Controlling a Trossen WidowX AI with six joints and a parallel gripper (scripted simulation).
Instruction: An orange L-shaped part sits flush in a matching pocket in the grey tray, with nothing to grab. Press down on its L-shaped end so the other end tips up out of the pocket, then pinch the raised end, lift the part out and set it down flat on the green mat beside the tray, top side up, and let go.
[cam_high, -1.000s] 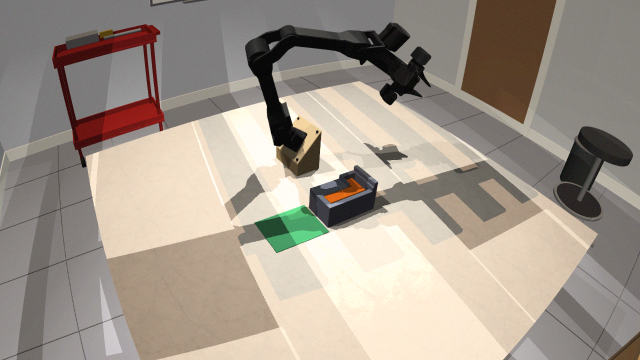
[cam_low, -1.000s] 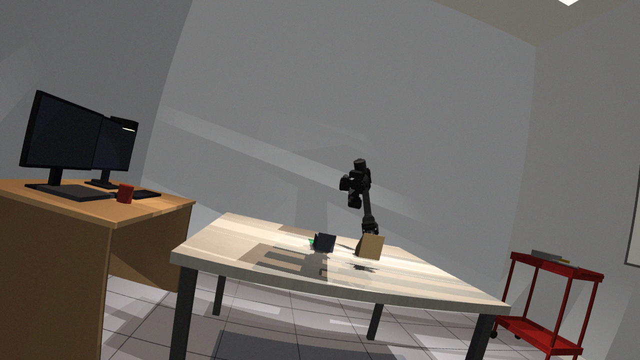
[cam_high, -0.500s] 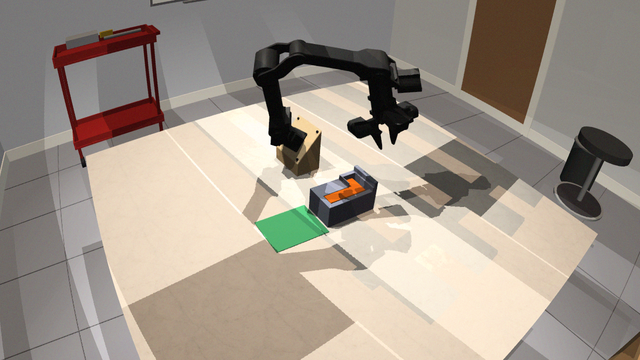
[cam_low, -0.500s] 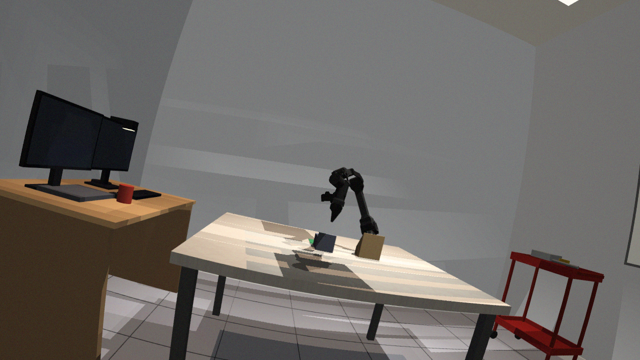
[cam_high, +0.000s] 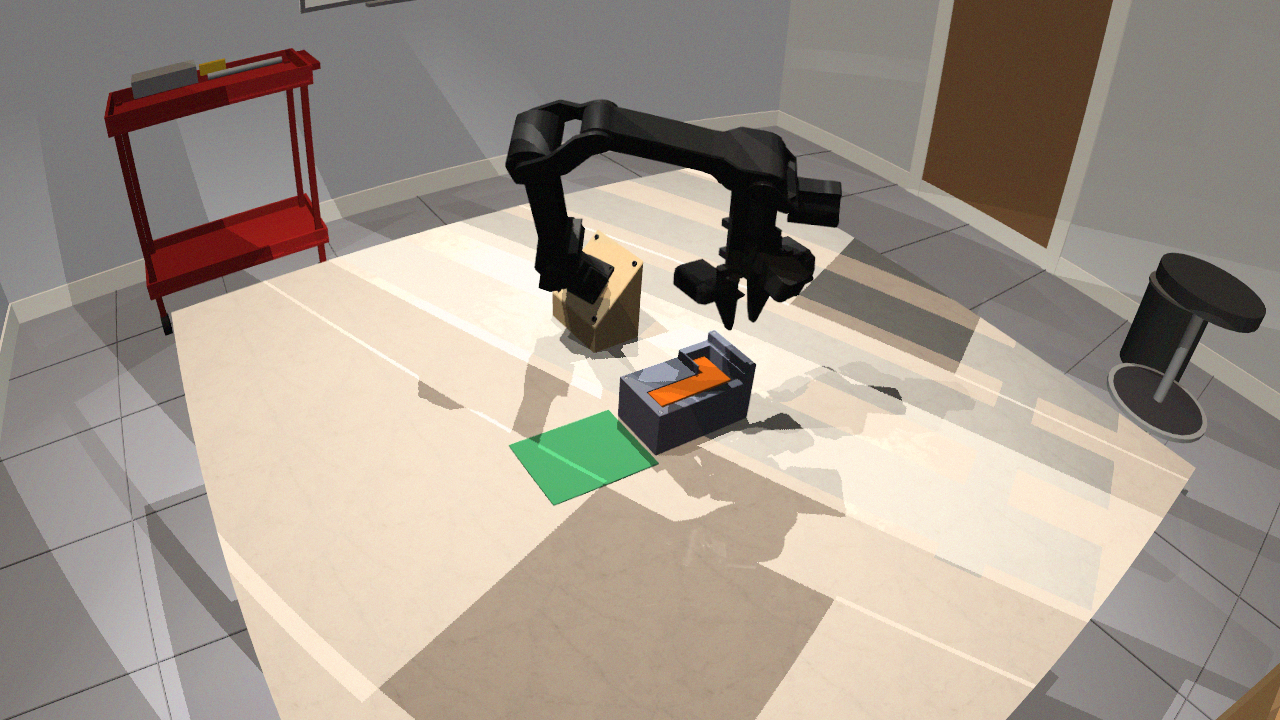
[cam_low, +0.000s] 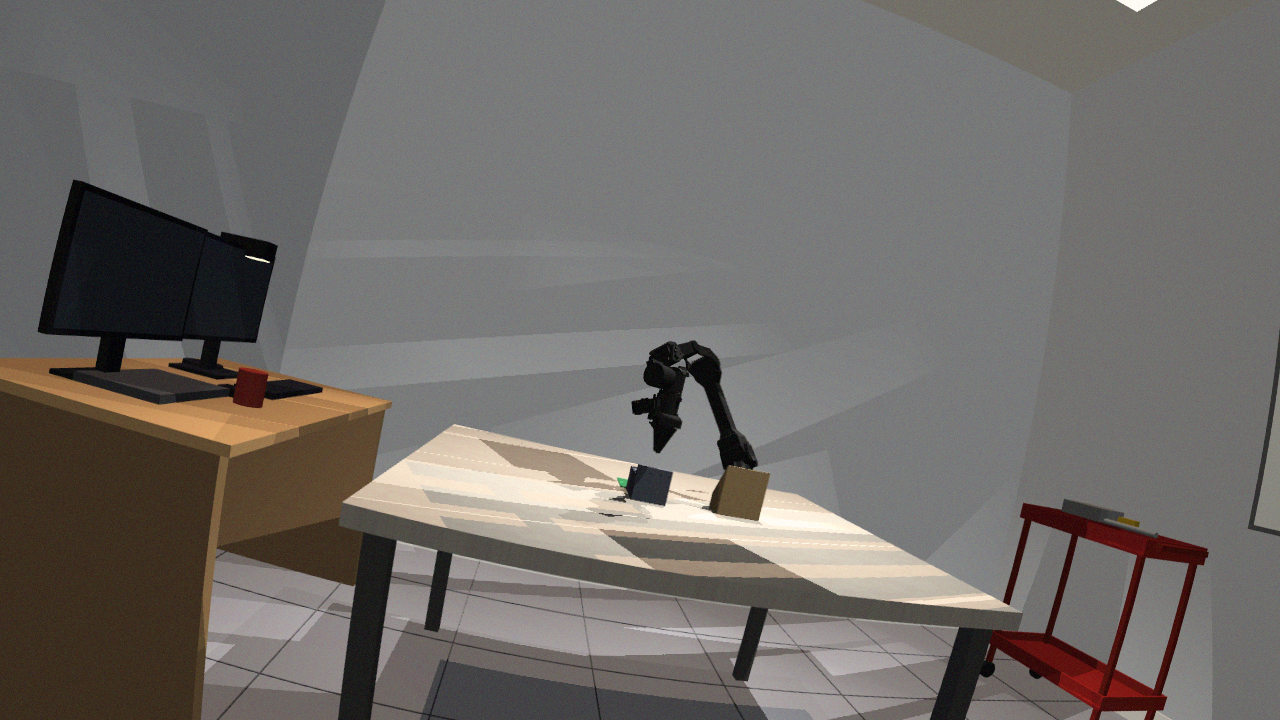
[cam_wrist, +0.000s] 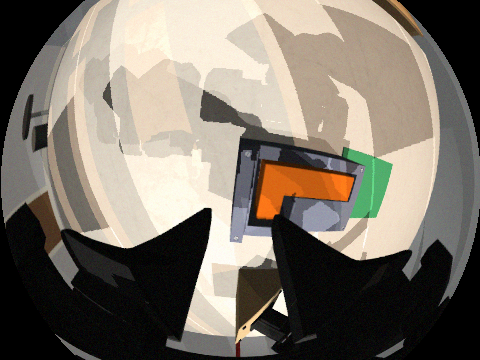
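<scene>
The orange L-shaped part (cam_high: 689, 385) (cam_wrist: 305, 183) lies flat in the pocket of the grey tray (cam_high: 702, 422) (cam_low: 654, 487) (cam_wrist: 241, 200). Its L-shaped end is beside the tray's raised wall, and its straight end points to the green mat (cam_high: 581, 458) (cam_low: 622, 482) (cam_wrist: 376, 187). The mat lies flat beside the tray with nothing on it. My gripper (cam_high: 741, 325) (cam_low: 659, 451) (cam_wrist: 243, 218) points down and hangs above the table near the tray's raised-wall end. Its fingers are part open with nothing between them. It does not touch the part.
The arm's tan wedge base (cam_high: 626, 308) (cam_low: 748, 494) stands on the table behind the tray. A red cart (cam_high: 237, 232) (cam_low: 1109, 537), a black stool (cam_high: 1208, 291) and a desk (cam_low: 107, 501) with monitors stand away from the table.
</scene>
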